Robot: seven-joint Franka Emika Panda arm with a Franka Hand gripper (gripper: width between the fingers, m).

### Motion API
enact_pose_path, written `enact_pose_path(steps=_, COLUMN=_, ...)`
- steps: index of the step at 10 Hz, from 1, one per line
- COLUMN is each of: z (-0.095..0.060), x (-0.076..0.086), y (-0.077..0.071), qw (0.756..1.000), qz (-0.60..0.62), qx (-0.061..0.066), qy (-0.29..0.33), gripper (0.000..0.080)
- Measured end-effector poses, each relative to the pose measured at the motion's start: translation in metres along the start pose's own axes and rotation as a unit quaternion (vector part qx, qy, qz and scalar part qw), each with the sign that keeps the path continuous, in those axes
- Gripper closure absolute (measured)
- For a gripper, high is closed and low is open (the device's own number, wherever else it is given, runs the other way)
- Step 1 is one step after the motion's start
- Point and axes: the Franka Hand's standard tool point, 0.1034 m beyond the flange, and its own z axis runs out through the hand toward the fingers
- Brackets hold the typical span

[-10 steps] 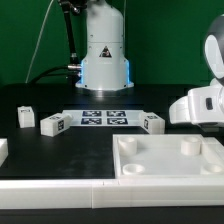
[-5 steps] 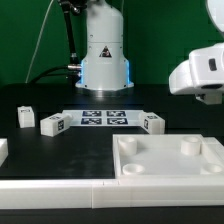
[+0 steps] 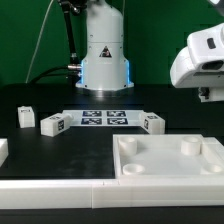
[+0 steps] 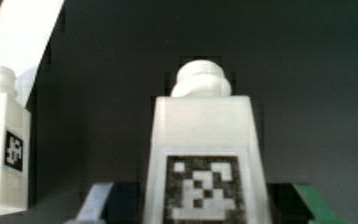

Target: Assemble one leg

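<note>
In the wrist view my gripper is shut on a leg, a white blocky post with a rounded peg end and a black-and-white tag facing the camera. One finger sits on each side of it. In the exterior view the gripper's white hand hangs high at the right edge, above the white square top; the held leg is hard to make out there. Three more legs lie on the black table: two at the exterior view's left and one right of centre.
The marker board lies in front of the robot base. A white part pokes in at the exterior view's left edge. A white rail runs along the front. Another tagged white part shows beside the held leg.
The gripper has risen steadily at the exterior view's right, from just above the table to well above the square top. The loose legs and the top have not moved.
</note>
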Motion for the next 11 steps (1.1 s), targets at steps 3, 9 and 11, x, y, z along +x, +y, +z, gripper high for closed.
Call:
enact_pose_path(steps=3, z=-0.028, x=0.008, y=0.025, qw=0.994, qz=-0.035, qx=0.005, qy=0.101, gripper=0.0508)
enact_pose_path(steps=9, z=-0.055, x=0.016, y=0.055, qw=0.940, qz=-0.037, qx=0.009, qy=0.338, gripper=0.0508)
enact_pose_path(steps=11, z=-0.056, x=0.017, y=0.059, qw=0.940, qz=-0.050, qx=0.004, qy=0.338, gripper=0.0508)
